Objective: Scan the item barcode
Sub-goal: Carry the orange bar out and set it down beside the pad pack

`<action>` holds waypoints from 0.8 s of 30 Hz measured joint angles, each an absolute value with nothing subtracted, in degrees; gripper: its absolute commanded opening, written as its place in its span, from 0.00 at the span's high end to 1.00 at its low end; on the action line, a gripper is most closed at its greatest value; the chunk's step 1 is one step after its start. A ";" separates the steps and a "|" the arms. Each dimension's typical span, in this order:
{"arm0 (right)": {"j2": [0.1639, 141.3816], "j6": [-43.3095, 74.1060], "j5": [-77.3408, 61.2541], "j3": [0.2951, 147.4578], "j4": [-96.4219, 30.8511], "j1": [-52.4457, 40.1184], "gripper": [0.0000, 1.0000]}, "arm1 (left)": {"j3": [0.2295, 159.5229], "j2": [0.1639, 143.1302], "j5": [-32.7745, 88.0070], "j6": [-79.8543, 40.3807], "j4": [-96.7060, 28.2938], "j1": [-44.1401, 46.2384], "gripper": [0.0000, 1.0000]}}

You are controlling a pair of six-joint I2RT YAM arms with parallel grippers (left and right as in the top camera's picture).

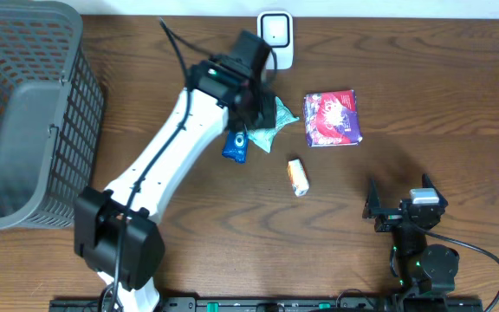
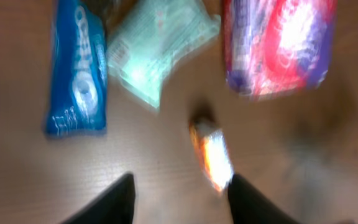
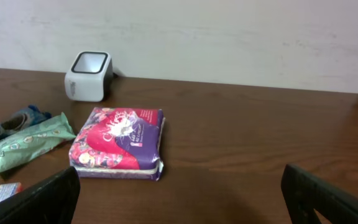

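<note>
Several items lie on the wooden table: a blue snack pack (image 1: pixel 236 146) (image 2: pixel 78 68), a mint-green pack (image 1: pixel 271 130) (image 2: pixel 160 46), a red-and-purple pack (image 1: pixel 333 118) (image 3: pixel 118 142) and a small orange-and-white packet (image 1: pixel 297 177) (image 2: pixel 211 152). The white scanner (image 1: pixel 275 35) (image 3: pixel 89 76) stands at the back edge. My left gripper (image 1: pixel 265 111) (image 2: pixel 182 186) hovers over the green pack, open, with nothing held between its fingers. The left wrist view is blurred. My right gripper (image 1: pixel 403 208) (image 3: pixel 179 199) rests open at the front right, holding nothing.
A grey mesh basket (image 1: pixel 24 113) fills the left end of the table. The white left arm reaches diagonally from the front left across to the items. Bare wood lies between the purple pack and my right gripper.
</note>
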State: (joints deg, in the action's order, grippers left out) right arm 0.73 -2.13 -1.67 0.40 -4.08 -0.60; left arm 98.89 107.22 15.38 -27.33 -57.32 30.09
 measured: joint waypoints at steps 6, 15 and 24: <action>0.73 -2.13 -1.67 0.40 -4.05 -0.60 0.01 | 96.73 108.07 16.84 -28.40 -60.45 37.63 0.05; 0.73 -2.13 -1.67 0.40 -4.05 -0.60 0.01 | 88.51 108.60 7.88 -38.98 -52.77 44.49 0.02; 0.73 -2.13 -1.67 0.40 -4.05 -0.60 0.01 | 86.43 115.74 5.98 -47.68 -42.50 44.40 0.24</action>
State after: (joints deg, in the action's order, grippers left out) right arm 0.73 -2.13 -1.67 0.40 -4.05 -0.60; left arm 86.43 115.74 5.98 -47.68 -42.50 44.40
